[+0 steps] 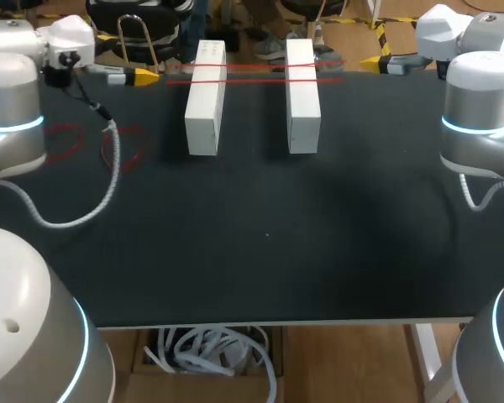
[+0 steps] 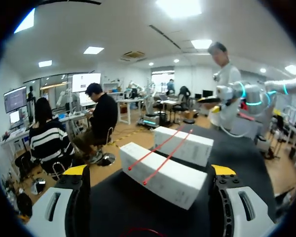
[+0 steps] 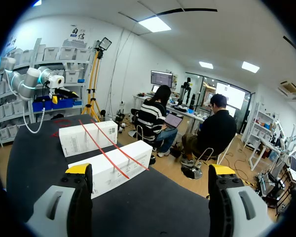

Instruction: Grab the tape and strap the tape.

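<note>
Two white blocks (image 1: 205,96) (image 1: 302,94) lie side by side at the back of the black table. Two thin red tapes (image 1: 252,65) (image 1: 252,81) run across both blocks. More red tape lies in loops (image 1: 122,148) on the mat at the left. My left gripper (image 1: 139,75) hovers at the back left, open and empty, pointing toward the blocks (image 2: 163,175) and tapes (image 2: 160,153). My right gripper (image 1: 378,62) hovers at the back right, open and empty. From the right wrist, the blocks (image 3: 111,168) and tapes (image 3: 106,153) lie ahead of that gripper (image 3: 150,169).
The left arm's grey cable (image 1: 76,218) droops over the mat at the left. The table's front edge (image 1: 269,322) runs across the near side. The black mat (image 1: 269,235) spreads in front of the blocks.
</note>
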Robot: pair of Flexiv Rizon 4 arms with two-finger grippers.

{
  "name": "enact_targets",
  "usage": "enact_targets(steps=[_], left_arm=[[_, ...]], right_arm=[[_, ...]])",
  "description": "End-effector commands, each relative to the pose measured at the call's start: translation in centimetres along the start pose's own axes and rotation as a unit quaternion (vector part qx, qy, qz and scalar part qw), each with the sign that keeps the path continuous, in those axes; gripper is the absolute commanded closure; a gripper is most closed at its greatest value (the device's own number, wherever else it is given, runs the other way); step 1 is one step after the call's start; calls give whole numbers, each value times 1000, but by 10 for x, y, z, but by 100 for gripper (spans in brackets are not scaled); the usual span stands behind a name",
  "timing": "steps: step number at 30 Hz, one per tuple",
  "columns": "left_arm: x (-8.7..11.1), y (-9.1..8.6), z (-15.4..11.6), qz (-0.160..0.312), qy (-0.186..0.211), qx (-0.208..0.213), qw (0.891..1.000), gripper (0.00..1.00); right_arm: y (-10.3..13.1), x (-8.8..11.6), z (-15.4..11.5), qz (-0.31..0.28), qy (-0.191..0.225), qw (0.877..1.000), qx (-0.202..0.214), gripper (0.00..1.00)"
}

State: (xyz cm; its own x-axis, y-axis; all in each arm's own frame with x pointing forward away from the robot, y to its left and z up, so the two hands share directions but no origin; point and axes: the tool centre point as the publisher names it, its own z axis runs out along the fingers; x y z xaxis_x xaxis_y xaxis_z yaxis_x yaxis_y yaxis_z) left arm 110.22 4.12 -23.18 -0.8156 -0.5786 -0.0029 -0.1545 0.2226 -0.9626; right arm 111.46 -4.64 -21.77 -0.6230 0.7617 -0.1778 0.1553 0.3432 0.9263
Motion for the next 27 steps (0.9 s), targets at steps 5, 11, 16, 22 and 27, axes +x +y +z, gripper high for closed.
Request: enact_targets(steps=[5,11,16,22,27], left_arm=[[-14,14,6,21,97,27,995,0],[-10,17,16,19,105,27,994,33],[-5,22,24,17,118,29,992,39],[-2,27,34,16,131,31,991,59],[1,27,41,15,147,37,988,57]], right_arm=[[0,0,-1,0,1,1000,0,0],[0,0,-1,0,1,1000,0,0],[0,0,-1,0,1,1000,0,0],[0,0,-1,0,1,1000,0,0],[0,0,-1,0,1,1000,0,0]])
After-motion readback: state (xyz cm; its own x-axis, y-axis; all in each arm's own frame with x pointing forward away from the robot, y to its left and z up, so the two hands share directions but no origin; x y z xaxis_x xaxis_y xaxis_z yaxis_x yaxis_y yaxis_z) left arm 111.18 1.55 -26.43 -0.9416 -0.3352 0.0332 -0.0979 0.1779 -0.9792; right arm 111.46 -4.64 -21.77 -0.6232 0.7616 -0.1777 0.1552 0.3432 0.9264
